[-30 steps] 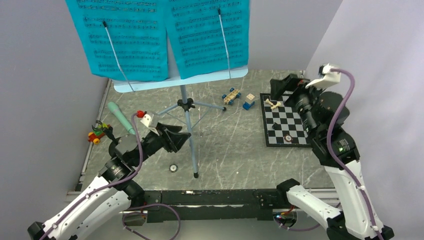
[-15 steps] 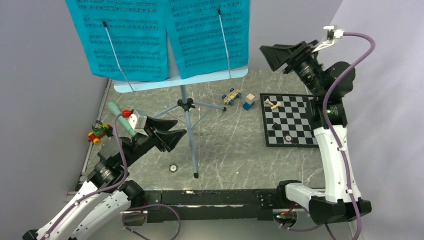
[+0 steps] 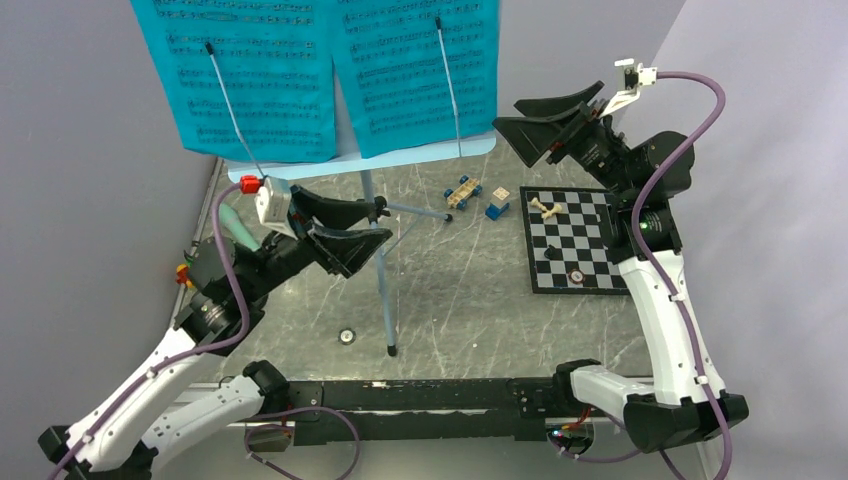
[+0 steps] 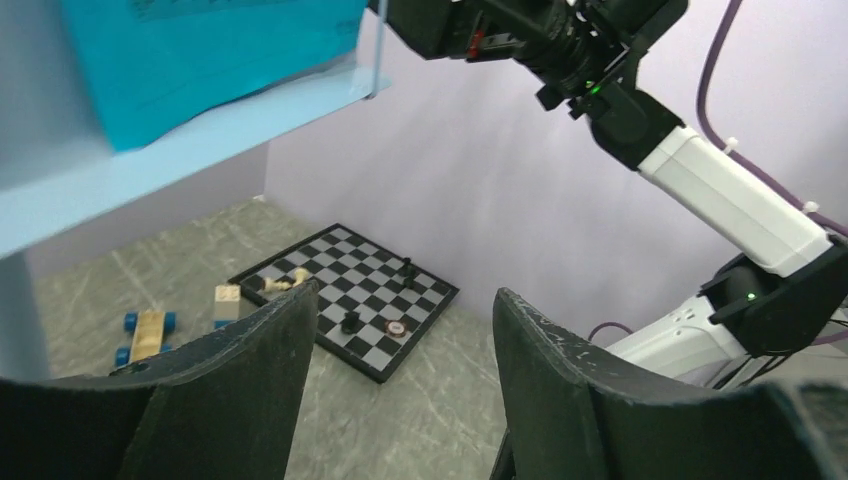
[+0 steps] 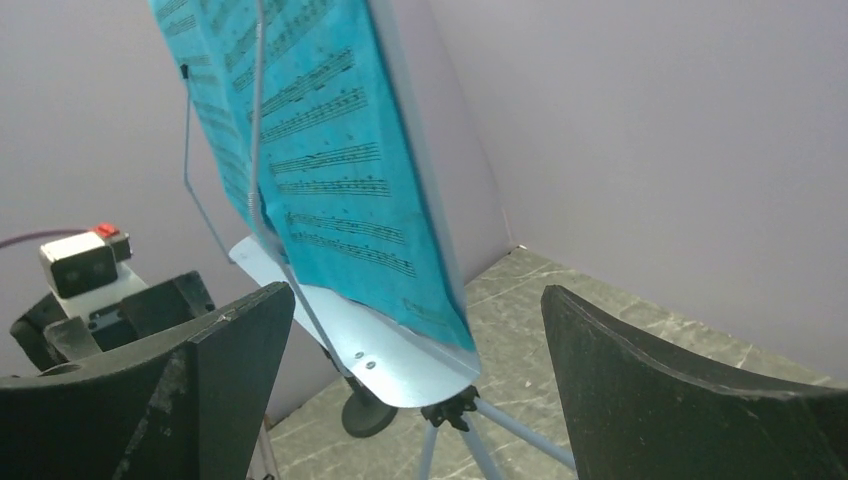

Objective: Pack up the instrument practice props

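Note:
The pale-blue music stand's tray [image 3: 300, 168] stands at the back left on a tripod [image 3: 381, 270]. It carries two turquoise music sheets [image 3: 250, 80], each under a wire clip. My left gripper [image 3: 383, 222] is open and empty, its tips beside the tripod hub. My right gripper [image 3: 508, 114] is open and empty, raised just right of the right sheet's edge. In the right wrist view the sheet [image 5: 330, 150] and tray [image 5: 380, 350] lie ahead between the fingers, apart from them. The mint microphone [image 3: 232, 222] is mostly hidden behind my left arm. Its black round base [image 5: 365, 415] shows under the tray.
A chessboard [image 3: 575, 240] with a few pieces lies at the right under my right arm. A toy car [image 3: 463, 191] and blocks [image 3: 498, 203] sit at the back centre. A small toy [image 3: 184, 272] lies at the left edge and a small disc [image 3: 347, 336] near the front. Walls close in on both sides.
My right arm rose from over the chessboard and swung left to the right sheet's edge. My left gripper lifted and moved up toward the tripod hub. Both stayed open.

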{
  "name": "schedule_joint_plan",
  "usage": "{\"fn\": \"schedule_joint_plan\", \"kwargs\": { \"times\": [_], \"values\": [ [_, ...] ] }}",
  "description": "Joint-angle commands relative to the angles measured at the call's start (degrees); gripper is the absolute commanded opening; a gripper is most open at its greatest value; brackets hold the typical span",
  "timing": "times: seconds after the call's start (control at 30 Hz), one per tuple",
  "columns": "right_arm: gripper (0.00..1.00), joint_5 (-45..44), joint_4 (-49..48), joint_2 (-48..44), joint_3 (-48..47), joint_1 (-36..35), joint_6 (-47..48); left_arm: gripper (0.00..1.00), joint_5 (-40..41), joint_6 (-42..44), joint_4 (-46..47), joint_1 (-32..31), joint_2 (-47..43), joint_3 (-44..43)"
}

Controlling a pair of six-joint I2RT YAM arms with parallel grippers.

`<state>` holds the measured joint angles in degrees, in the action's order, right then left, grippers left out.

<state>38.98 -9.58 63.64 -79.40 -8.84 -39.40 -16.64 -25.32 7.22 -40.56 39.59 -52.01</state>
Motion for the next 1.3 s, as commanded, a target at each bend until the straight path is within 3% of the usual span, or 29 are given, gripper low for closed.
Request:
{"fn": "schedule_joint_plan", "kwargs": {
  "times": [0.0, 0.03, 0.1, 0.13, 0.83, 0.9, 1.07, 1.27],
  "values": [
    [0.98, -2.07, 2.24, 0.8, -4.19, -2.12, 5.17, 0.7, 0.23, 1.59, 3.91, -4.27, 4.83, -6.41],
    [0.98, -2.6, 2.94, 1.16, -4.67, -2.69, 5.95, 0.73, 1.27, 2.57, 3.42, -5.39, 6.07, -8.05],
    [0.97, -3.87, 4.33, 1.9, -5.64, -3.41, 7.16, 0.96, 3.42, 4.81, 2.56, -7.35, 8.39, -11.15],
    [0.96, -4.37, 4.85, 2.31, -6.02, -3.68, 7.56, 0.99, 3.97, 5.71, 2.32, -8.01, 9.6, -12.69],
    [0.71, -4.09, 2.27, 7.27, -6.73, -4.17, 6.11, 0.99, 10.44, 9.29, 5.69, -9.82, 29.73, -37.06],
    [0.71, -4.25, 1.59, 6.78, -6.02, -4.16, 6.04, 0.99, 10.62, 9.56, 5.87, -9.8, 31.16, -38.68],
    [0.8, -3.74, 1.33, 7.33, -7.0, -4.17, 5.48, 0.99, 12.38, 9.65, 4.7, -9.82, 35.03, -42.43],
    [0.71, -3.41, 1.35, 8.33, -7.67, -4.21, 5.14, 0.99, 14.13, 10.2, 4.49, -9.74, 37.85, -45.05]
  ]
}}
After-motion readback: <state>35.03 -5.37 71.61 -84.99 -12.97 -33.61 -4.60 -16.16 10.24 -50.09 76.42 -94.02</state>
